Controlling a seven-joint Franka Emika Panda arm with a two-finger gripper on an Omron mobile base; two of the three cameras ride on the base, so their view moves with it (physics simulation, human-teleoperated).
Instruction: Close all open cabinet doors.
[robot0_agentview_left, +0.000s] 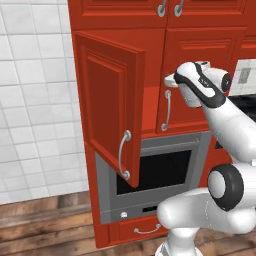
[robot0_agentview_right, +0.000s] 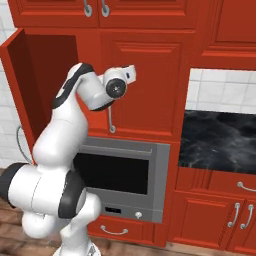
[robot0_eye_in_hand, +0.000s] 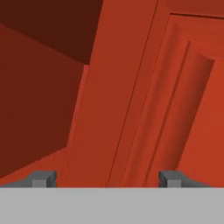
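Observation:
One red cabinet door stands open, swung out to the left, its silver bar handle on the near edge. In the right base view this open door is seen almost edge-on beside the dark cabinet interior. Its neighbour, the closed cabinet door, has a handle below my hand. My gripper is open with nothing between its fingertips. It points at the frame strip between the dark opening and the closed door's panel. The gripper hovers near that door's upper left corner.
A grey oven with dark glass sits under the two doors, with a red drawer below it. Closed upper doors run along the top. To the right are a black counter and lower cabinets. White tiled wall lies left.

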